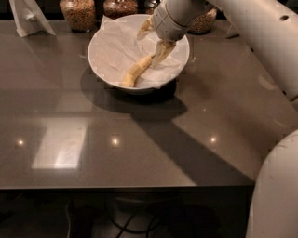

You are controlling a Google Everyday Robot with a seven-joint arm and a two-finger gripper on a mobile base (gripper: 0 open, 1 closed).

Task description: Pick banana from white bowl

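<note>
The hand (150, 46), fingers apart, hangs over the banana (135, 73) in the white bowl (91, 52) near the bench's (139, 158) far edge.

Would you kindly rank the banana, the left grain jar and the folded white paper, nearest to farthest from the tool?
The tool hangs over the white bowl.
1. Banana, in the bowl beside it.
2. Grain jar, back left.
3. Folded paper, far left corner.

Pale banana (136, 72) lies diagonally in paper-lined white bowl (94, 65), gripper (151, 45) at its tip.
</note>
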